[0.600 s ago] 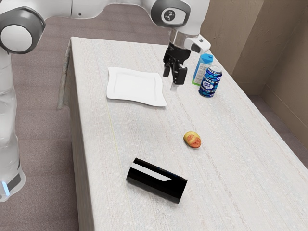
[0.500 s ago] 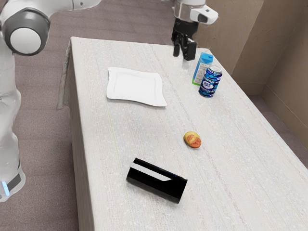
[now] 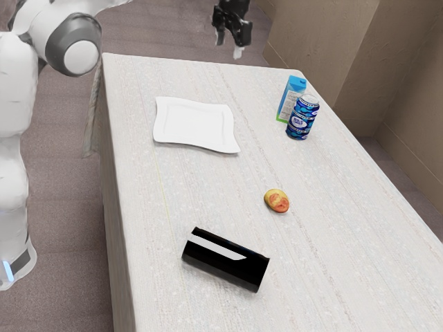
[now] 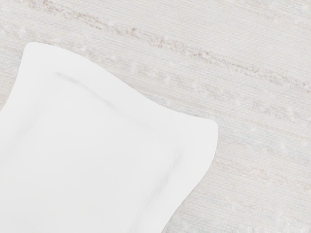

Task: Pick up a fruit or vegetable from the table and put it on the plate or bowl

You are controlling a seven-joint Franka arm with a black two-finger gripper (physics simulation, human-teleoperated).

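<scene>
By my reckoning nothing of the job is done yet. The fruit (image 3: 277, 200) lies on the table (image 3: 360, 235), well apart from the plate (image 3: 196, 124), at about the plate's 4 o'clock. The plate is bare. The gripper (image 3: 230, 38) hangs high up beyond the plate's 12 o'clock edge, fingers spread, holding nothing. Reaching the fruit, grasping it, carrying it and setting it down are all left.
</scene>
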